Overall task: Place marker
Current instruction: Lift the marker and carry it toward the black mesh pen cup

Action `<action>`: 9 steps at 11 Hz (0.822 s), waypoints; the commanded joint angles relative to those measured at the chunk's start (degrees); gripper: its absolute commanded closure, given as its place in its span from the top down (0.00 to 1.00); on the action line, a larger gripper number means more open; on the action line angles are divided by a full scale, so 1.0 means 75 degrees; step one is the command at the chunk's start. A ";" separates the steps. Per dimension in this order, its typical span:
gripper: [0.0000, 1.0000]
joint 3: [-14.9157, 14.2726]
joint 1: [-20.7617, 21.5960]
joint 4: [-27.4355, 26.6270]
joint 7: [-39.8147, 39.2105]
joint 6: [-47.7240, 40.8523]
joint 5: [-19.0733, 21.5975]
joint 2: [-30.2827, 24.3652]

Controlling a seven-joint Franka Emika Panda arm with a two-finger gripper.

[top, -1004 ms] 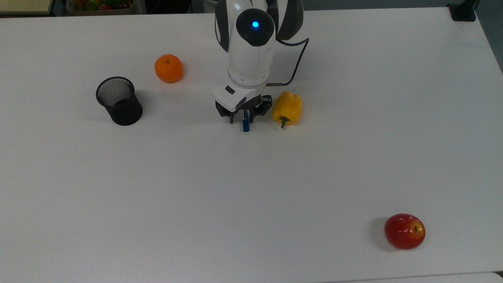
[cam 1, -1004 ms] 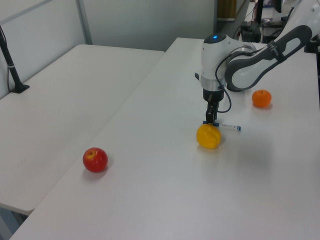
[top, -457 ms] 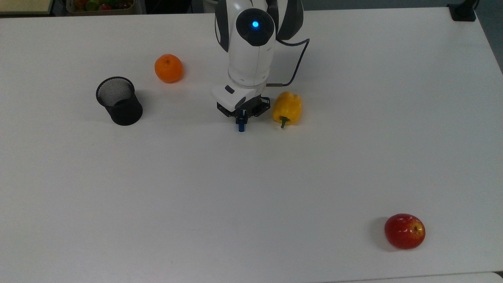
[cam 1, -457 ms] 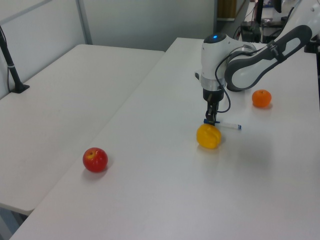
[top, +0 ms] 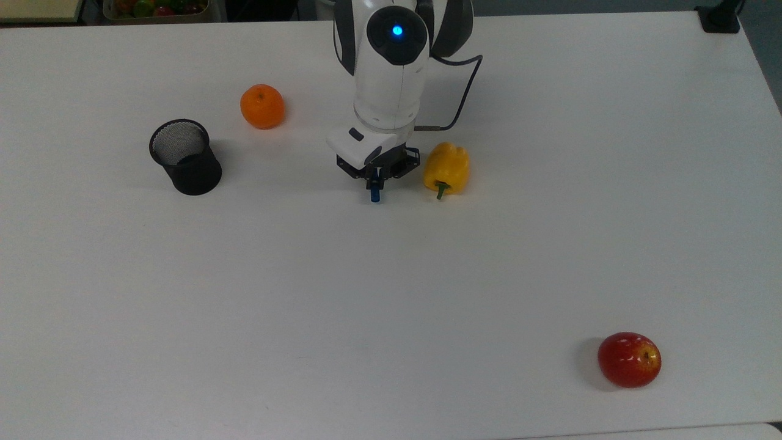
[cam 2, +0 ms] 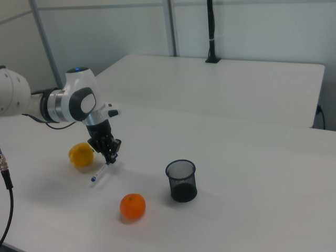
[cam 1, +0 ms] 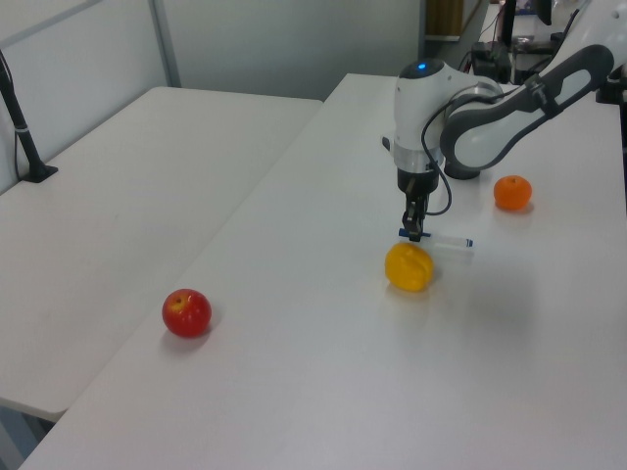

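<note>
A white table (top: pixel 391 293) carries the robot arm (top: pixel 391 73), whose gripper (top: pixel 375 181) is clamped on the marker (cam 2: pixel 101 171) by its blue-capped end, just beside a yellow pepper (top: pixel 447 167). In the right view the marker slants down, lifted off the table. A black mesh cup (top: pixel 185 156), an orange (top: pixel 262 106) and an apple (top: pixel 629 359) stand apart.

Bright, even overhead light washes the white table (top: pixel 391 293); soft shadows hug each object; slight grain throughout.
</note>
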 commanded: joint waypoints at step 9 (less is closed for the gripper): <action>0.06 -0.0217 -0.0838 0.1456 -0.0437 -0.3248 0.0006 -0.1758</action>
